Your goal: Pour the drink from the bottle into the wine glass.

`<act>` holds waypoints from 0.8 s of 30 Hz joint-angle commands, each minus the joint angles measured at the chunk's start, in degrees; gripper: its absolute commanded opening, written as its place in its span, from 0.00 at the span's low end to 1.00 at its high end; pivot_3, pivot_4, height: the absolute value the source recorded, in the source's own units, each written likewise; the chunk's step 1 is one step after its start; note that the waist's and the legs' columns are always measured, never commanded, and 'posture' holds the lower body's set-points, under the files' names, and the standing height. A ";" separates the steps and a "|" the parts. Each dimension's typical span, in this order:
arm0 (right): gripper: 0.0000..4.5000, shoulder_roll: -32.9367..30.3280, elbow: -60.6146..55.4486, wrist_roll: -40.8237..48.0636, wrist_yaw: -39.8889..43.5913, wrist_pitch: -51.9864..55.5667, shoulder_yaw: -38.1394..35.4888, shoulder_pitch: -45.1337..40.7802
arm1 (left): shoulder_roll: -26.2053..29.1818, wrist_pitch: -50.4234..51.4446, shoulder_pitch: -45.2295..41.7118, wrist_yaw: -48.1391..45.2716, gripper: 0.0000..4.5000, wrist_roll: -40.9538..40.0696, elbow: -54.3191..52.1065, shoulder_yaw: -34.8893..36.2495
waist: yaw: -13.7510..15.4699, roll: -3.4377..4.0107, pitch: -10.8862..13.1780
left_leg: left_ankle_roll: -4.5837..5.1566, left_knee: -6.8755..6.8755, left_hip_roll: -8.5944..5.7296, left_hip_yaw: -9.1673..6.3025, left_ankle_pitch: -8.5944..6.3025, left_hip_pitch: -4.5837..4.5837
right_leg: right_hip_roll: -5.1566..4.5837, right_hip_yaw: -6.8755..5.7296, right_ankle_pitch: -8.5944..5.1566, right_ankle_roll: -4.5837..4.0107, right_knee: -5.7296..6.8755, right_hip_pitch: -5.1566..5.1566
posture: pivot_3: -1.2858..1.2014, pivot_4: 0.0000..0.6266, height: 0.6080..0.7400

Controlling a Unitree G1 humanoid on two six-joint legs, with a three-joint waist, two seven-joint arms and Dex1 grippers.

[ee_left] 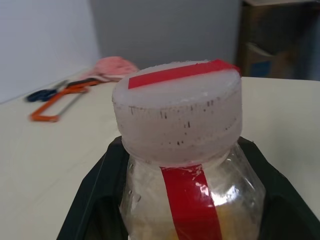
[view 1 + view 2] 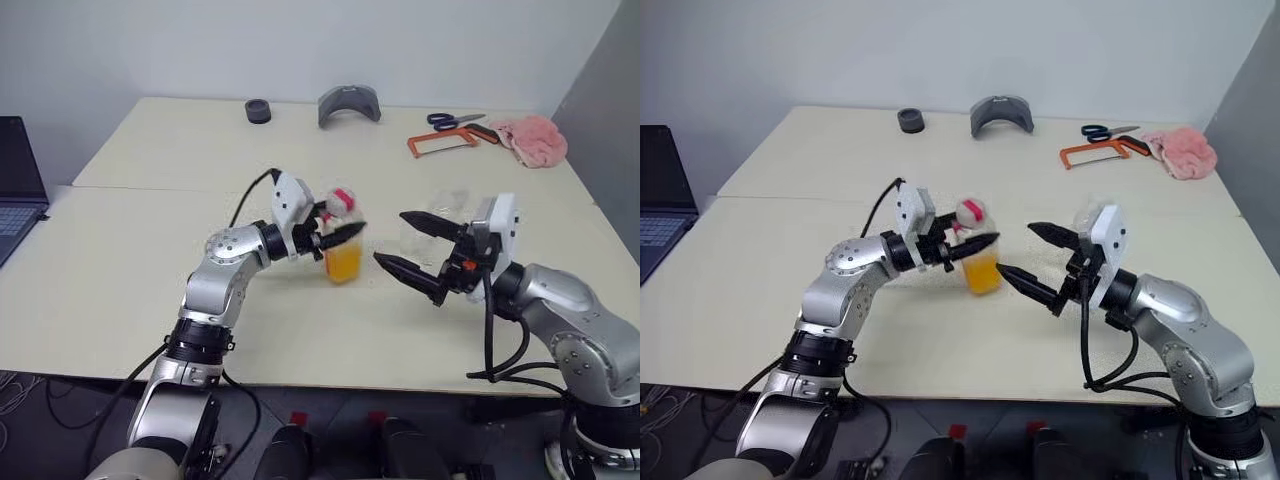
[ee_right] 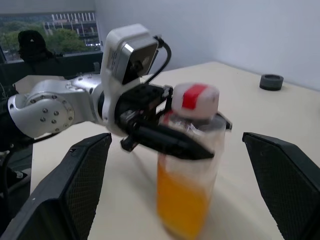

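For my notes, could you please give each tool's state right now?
Left tool: closed on the bottle.
Right tool: open, holding nothing.

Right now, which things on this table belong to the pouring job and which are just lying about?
Job: bottle of drink, held by left gripper; wine glass.
Lying about: scissors, orange saw, pink cloth, laptop, black ring.

laptop (image 2: 18, 185) cut by edge, wine glass (image 2: 432, 228) faint behind right tool (image 2: 408, 252)

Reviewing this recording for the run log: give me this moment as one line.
left gripper: shut on bottle, cap on | right gripper: open, beside bottle | drink: unpoured | wine glass: upright behind right gripper
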 commanded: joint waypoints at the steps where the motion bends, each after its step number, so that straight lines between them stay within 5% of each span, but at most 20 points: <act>1: 1.00 -0.55 -4.00 3.06 -4.31 3.87 -1.91 -1.71 | 0.95 -2.26 -0.86 -6.79 0.48 -1.44 -1.91 -1.48 | 0.00 0.00 0.00 | 0.01 0.00 0.00 0.00 0.00 0.00 | 0.00 -0.01 0.00 0.00 0.00 0.00 | 0.52 0.24 1.00; 24: 1.00 5.16 1.10 -8.64 -7.56 1.59 9.41 -7.81 | -2.01 -9.11 -1.31 -9.49 0.48 1.47 3.12 -1.76 | -0.09 0.02 0.02 | 0.03 0.00 0.00 -0.07 -0.02 -0.02 | 0.03 -0.01 0.00 0.00 0.01 -0.04 | 0.52 0.24 1.00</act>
